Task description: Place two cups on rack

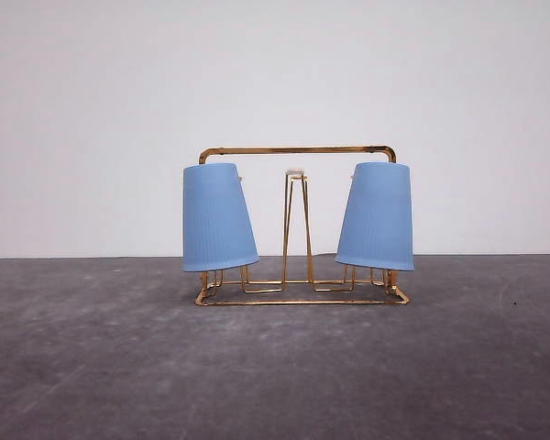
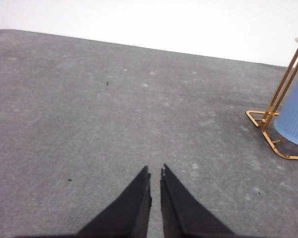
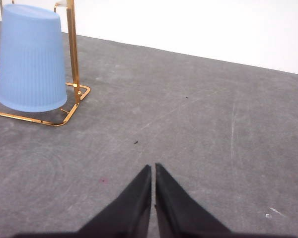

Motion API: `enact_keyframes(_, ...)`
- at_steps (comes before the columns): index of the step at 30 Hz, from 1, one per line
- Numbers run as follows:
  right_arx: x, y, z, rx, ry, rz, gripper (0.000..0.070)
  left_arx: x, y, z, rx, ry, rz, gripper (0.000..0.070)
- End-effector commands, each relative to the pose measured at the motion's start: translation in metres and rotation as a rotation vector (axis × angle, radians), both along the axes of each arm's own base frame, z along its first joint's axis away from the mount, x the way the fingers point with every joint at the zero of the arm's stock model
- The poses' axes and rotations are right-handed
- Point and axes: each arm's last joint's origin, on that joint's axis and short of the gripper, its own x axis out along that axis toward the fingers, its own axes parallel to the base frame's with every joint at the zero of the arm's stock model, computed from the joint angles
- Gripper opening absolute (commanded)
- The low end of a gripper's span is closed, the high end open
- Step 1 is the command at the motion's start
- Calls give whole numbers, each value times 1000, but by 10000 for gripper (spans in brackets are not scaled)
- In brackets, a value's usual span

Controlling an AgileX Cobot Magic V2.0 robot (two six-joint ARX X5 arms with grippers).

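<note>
The gold wire rack (image 1: 298,150) stands on the grey table at mid-distance. Two light blue ribbed cups hang upside down on its outer pegs, one on the left (image 1: 216,217) and one on the right (image 1: 377,216), each leaning slightly outward. A bare white-tipped peg (image 1: 296,176) rises between them. In the left wrist view my left gripper (image 2: 155,172) is shut and empty over bare table, with the rack's corner (image 2: 268,119) and a cup (image 2: 294,119) off to one side. My right gripper (image 3: 153,168) is likewise shut and empty, away from the right cup (image 3: 32,59) and the rack (image 3: 72,49).
The grey table (image 1: 275,367) runs to a plain white wall behind the rack. Bare grey table surface lies under both grippers, dotted with small dark specks.
</note>
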Motion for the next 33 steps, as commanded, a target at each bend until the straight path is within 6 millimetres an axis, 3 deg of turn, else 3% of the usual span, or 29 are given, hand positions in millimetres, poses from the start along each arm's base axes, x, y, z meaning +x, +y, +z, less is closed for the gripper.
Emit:
enact_keyframes(1,0,0,0,17,-7,-5,12,1,0,-6,-6,21,4,17)
enact_keyframes(33,0,-1,0,15,-6,-17,12,1,0,-6,-6,21,4,17)
